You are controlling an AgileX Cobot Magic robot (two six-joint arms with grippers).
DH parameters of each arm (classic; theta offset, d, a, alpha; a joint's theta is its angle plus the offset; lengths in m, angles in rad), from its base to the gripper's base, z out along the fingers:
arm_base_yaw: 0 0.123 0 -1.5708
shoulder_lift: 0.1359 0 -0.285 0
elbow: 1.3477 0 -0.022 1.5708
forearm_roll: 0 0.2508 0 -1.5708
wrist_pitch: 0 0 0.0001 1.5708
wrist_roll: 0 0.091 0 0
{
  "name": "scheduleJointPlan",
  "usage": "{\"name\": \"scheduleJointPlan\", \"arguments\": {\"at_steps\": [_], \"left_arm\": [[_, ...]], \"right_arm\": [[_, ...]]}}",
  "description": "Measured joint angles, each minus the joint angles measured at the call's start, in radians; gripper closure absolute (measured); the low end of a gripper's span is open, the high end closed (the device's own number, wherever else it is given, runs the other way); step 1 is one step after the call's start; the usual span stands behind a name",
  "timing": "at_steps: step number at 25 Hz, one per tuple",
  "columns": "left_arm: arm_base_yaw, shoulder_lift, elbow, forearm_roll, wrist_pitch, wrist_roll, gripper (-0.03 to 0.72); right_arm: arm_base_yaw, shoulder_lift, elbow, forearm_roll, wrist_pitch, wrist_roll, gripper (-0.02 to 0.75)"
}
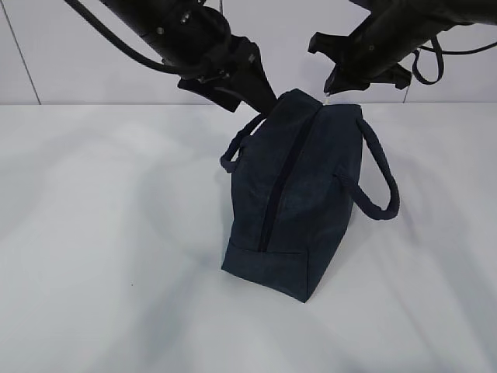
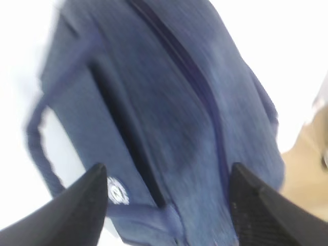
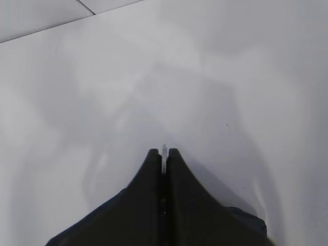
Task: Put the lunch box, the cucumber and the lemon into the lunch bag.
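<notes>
The dark navy lunch bag [image 1: 303,194] lies on the white table, its top zipper [image 1: 279,186] closed along its length. My left gripper [image 1: 264,97] is at the bag's far end. In the left wrist view it [image 2: 166,205] is open, with the bag [image 2: 169,102] and its white round logo [image 2: 117,190] between the wide-apart fingers. My right gripper [image 1: 332,89] is at the far end of the bag's zipper. In the right wrist view it [image 3: 164,151] is shut on a thin silver piece, the zipper's metal pull. The lunch box, cucumber and lemon are out of view.
The bag's two loop handles hang out to the left [image 1: 237,148] and right [image 1: 380,186]. The white table [image 1: 101,233] runs back to a pale wall. Both black arms reach in from the top of the exterior view.
</notes>
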Motion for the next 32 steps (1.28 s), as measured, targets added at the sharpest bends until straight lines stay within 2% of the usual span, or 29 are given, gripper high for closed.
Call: {"name": "scheduleJointPlan", "arguments": {"at_steps": [4,8,14,15,17,19,20,22,24,32], "left_arm": [[0.000,0.007,-0.002,0.002,-0.030,-0.031,0.160],[0.000,0.050,-0.002,-0.054,-0.063,-0.033,0.160],[0.000,0.122,-0.006,-0.069,-0.085,-0.033,0.167],[0.000,0.130,-0.008,-0.070,-0.087,-0.033,0.187],[0.000,0.135,-0.008,-0.070,-0.087,-0.035,0.288],[0.000,0.135,-0.012,-0.077,-0.087,-0.035,0.496],[0.000,0.135,-0.014,-0.079,-0.087,-0.035,0.575],[0.000,0.135,-0.013,-0.081,-0.089,-0.035,0.667],[0.000,0.135,-0.013,-0.081,-0.089,-0.035,0.690],[0.000,0.135,-0.013,-0.079,-0.089,-0.035,0.696]], "right_arm": [[0.000,0.000,0.000,0.044,0.003,-0.046,0.721],[0.000,0.000,0.000,0.068,0.005,-0.071,0.721],[0.000,0.000,0.000,0.095,0.011,-0.093,0.720],[0.000,0.000,0.000,0.097,0.013,-0.094,0.720],[0.000,0.000,0.000,0.104,0.013,-0.096,0.721],[0.000,0.000,0.000,0.108,0.013,-0.096,0.721],[0.000,0.000,0.000,0.109,0.013,-0.096,0.720],[0.000,0.000,0.000,0.109,0.013,-0.099,0.720],[0.000,0.000,0.000,0.111,0.011,-0.101,0.721],[0.000,0.024,-0.004,0.086,-0.004,-0.103,0.721]]}}
